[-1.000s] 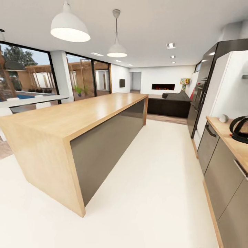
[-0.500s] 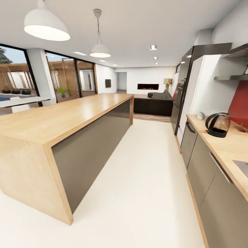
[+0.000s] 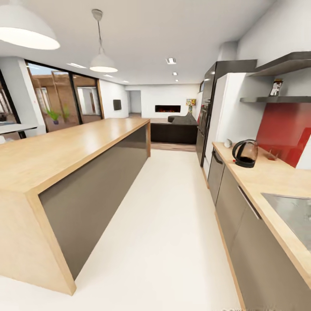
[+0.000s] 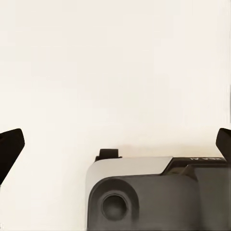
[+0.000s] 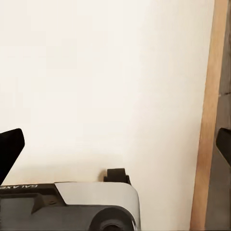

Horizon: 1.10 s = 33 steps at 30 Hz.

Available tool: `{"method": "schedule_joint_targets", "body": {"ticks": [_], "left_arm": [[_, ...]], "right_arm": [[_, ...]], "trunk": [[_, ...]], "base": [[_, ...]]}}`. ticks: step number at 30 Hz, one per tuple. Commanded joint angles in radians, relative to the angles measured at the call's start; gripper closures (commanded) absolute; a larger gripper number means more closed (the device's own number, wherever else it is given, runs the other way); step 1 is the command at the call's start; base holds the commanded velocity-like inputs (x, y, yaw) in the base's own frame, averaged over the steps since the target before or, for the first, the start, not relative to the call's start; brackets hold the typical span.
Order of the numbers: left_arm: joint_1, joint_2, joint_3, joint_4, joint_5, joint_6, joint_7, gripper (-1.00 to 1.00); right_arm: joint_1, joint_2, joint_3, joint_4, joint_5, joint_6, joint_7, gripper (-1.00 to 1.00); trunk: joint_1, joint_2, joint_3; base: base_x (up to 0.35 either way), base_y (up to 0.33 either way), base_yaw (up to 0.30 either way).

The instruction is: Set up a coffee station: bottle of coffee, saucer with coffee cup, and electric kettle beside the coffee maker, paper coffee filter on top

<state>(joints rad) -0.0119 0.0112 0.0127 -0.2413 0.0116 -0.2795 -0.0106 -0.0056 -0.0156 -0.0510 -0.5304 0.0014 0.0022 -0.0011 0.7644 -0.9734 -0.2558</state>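
Island (image 3: pixel 65 151) of thick light wood with dark grey side panels takes up the left of the head view, under two white pendant lamps (image 3: pixel 102 62), with tall glazed doors behind it. A pale floor (image 3: pixel 164 224) runs down the middle toward a dark sofa (image 3: pixel 175 129) and a lit fireplace (image 3: pixel 167 109) at the far wall. To the right stands a tall dark fridge unit (image 3: pixel 211 108), then the kitchen countertop (image 3: pixel 263 181) above dark grey cabinets, with a steel sink (image 3: pixel 293 216) inset at its near end. The electric kettle (image 3: pixel 245 153) stands upright on that countertop near its far end, in front of a red splashback (image 3: pixel 280 129), with a small pale round object (image 3: pixel 227 143) just beside it, too small to identify. On the lower wall shelf (image 3: pixel 276 99) above sits a small item (image 3: pixel 275 87), too blurred to name. In the left wrist view, the left gripper (image 4: pixel 115 144) hangs over the pale floor with its dark fingertips (image 4: pixel 9 147) spread wide at the picture's edges, holding nothing. The right gripper (image 5: pixel 115 144) is likewise spread wide and empty, its fingertips (image 5: pixel 9 144) far apart, over the floor beside a wood plinth strip (image 5: pixel 207 120).
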Motion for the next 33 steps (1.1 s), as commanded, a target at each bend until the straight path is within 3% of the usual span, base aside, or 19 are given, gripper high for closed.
{"method": "schedule_joint_targets", "body": {"ticks": [1,5,10,13,18,20,23,27,33], "left_arm": [[0.000,0.000,0.001,0.000,0.002,-0.003,-0.001,-1.00],[-0.001,0.001,0.011,0.000,0.002,-0.003,0.000,-1.00],[-0.008,-0.001,0.067,-0.010,0.001,-0.007,-0.001,-1.00],[-0.022,-0.003,0.078,-0.015,0.000,-0.007,0.000,-1.00],[-0.123,-0.006,0.085,-0.017,-0.001,-0.003,0.013,-1.00],[-0.199,-0.001,0.086,-0.015,0.000,0.005,0.016,-1.00],[-0.202,0.004,0.096,-0.005,0.000,0.005,0.016,-1.00],[-0.194,0.006,0.165,-0.001,0.000,0.000,0.014,-1.00],[-0.192,0.004,0.180,0.001,-0.001,-0.001,0.014,-1.00]], "right_arm": [[-0.001,0.000,-0.001,0.000,0.000,0.000,-0.001,-1.00],[-0.001,0.000,-0.001,0.000,0.000,0.000,-0.002,-1.00],[-0.001,0.000,-0.002,0.000,0.000,0.000,-0.002,-1.00],[-0.001,0.000,-0.003,-0.001,0.000,-0.001,-0.002,-1.00],[-0.001,0.000,-0.007,-0.003,0.000,-0.009,-0.002,-1.00],[-0.001,0.001,-0.005,-0.006,-0.001,-0.077,-0.002,-1.00],[-0.001,0.003,-0.004,-0.019,-0.001,-0.124,-0.001,-1.00],[-0.001,0.003,0.003,0.003,0.006,-0.150,0.002,-1.00],[-0.001,0.003,0.003,0.083,0.009,-0.154,0.003,-1.00]], "trunk": [[-0.004,0.006,0.002],[-0.019,0.034,0.015],[-0.038,0.069,0.030],[-0.050,0.090,0.040],[-0.069,0.125,0.055],[-0.077,0.139,0.062],[-0.088,0.160,0.071],[-0.104,0.188,0.083],[-0.127,0.230,0.102]], "base": [[0.000,0.000,-0.266],[0.000,0.000,-0.263],[0.000,0.000,-0.256],[0.000,0.000,-0.246],[0.000,0.000,-0.172],[0.000,0.000,-0.010],[0.000,0.000,-0.001],[0.000,0.000,0.000],[0.000,0.000,0.000]]}}
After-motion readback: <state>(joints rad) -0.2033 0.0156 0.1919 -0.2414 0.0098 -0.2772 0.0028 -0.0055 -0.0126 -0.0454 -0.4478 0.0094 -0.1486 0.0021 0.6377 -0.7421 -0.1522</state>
